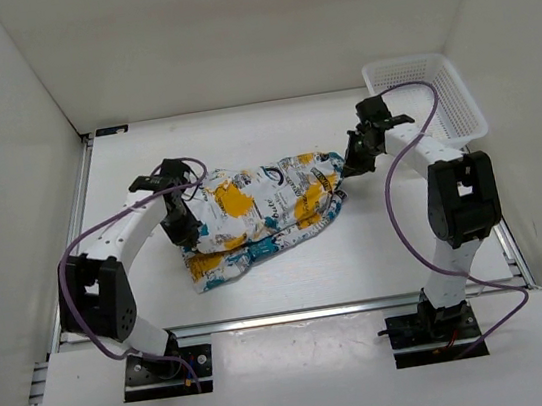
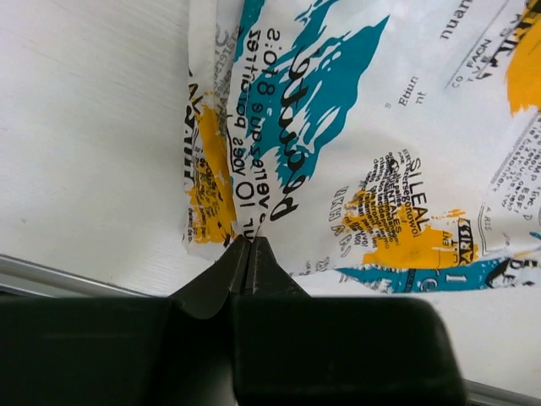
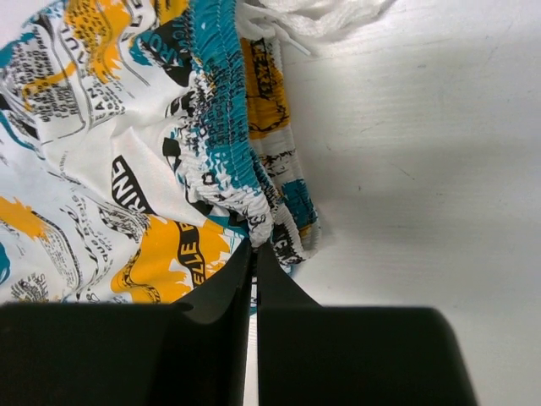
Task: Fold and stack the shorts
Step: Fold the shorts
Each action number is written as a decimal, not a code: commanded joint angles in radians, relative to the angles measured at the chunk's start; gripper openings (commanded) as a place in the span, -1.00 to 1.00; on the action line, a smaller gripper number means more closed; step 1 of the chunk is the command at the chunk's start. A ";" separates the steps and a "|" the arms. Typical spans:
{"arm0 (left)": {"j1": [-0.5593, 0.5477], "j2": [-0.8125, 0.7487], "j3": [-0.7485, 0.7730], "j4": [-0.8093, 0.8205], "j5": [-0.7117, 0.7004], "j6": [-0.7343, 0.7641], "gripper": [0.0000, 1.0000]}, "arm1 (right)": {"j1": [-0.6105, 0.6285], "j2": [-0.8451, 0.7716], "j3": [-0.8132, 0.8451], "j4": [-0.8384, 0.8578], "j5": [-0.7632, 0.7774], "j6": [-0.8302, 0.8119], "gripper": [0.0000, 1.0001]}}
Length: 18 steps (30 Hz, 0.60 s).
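The printed shorts (image 1: 263,214) lie partly folded in the middle of the table, white with yellow, teal and black patches. My left gripper (image 1: 185,223) is shut on the shorts' left edge; in the left wrist view its jaws pinch a fold of fabric (image 2: 250,240) with the shorts (image 2: 355,144) spread beyond. My right gripper (image 1: 354,163) is shut on the shorts' right end; in the right wrist view it (image 3: 255,247) pinches the gathered teal waistband (image 3: 221,127). A white drawstring (image 3: 313,17) lies past the waistband.
A white plastic lattice basket (image 1: 425,98) stands at the back right corner. White walls enclose the table on three sides. A metal rail (image 1: 297,314) runs along the near edge by the arm bases.
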 commanded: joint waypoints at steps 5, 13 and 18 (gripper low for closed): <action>-0.005 -0.114 0.194 -0.128 -0.051 -0.004 -0.80 | 0.001 -0.067 0.151 -0.042 -0.005 -0.010 -1.00; -0.005 -0.238 0.391 -0.257 -0.044 0.005 -0.80 | 0.001 -0.155 0.248 -0.121 -0.025 -0.041 -1.00; -0.014 -0.381 0.201 -0.245 0.053 -0.064 -0.80 | 0.001 -0.267 0.097 -0.142 -0.005 -0.041 -1.00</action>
